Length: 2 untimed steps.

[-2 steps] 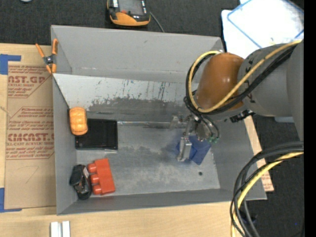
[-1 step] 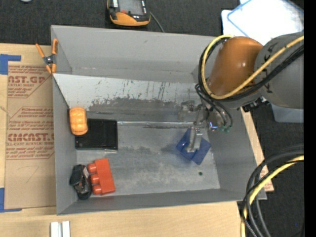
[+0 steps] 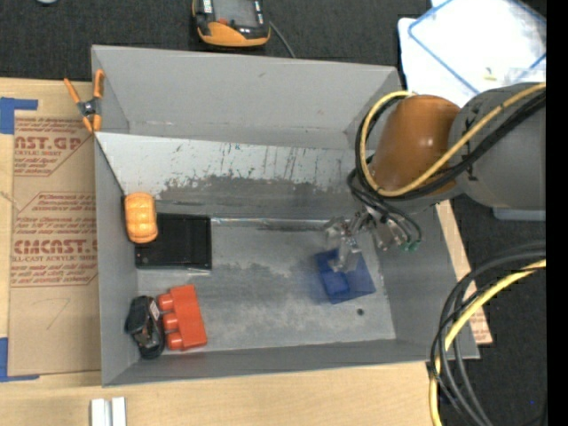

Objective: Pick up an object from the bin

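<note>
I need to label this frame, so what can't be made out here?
- Blue block, camera view: its upper part is covered by the gripper.
- Black thing at the lower left: too small to identify.
- Black slab: one corner is hidden under the orange lump.

Five loose things lie in one grey metal bin [image 3: 240, 96]: one blue block [image 3: 337, 287] toward the right wall, one flat black slab [image 3: 177, 242] by the left wall, one rounded orange-yellow piece [image 3: 140, 217] touching the slab's upper-left corner, one red ribbed block [image 3: 182, 318] in the near left corner, and one small black piece [image 3: 144, 327] just beside it, against the left wall. Two are black, two orange or red, one blue.
</note>
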Available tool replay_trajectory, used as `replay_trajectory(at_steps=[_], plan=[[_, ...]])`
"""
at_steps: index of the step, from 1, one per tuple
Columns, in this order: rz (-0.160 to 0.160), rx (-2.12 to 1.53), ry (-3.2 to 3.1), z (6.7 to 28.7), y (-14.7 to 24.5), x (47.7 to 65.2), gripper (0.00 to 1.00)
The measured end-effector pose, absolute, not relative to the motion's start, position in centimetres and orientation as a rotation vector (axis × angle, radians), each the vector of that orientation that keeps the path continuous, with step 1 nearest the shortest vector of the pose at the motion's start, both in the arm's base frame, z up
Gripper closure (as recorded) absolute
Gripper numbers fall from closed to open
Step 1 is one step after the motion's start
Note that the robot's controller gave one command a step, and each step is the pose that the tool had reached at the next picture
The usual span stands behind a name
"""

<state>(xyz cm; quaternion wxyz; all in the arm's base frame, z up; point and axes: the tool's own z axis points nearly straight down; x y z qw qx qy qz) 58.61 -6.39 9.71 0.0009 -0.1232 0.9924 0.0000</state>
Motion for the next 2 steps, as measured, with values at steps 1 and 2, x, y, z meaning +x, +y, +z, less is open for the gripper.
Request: replay_trajectory(at_steps=[1, 2], plan=[[0.000, -0.387, 3.116, 9.7, -6.4, 58.6, 1.00], [0.005, -0.408, 3.124, 12.1, -6.3, 58.3, 1.00]])
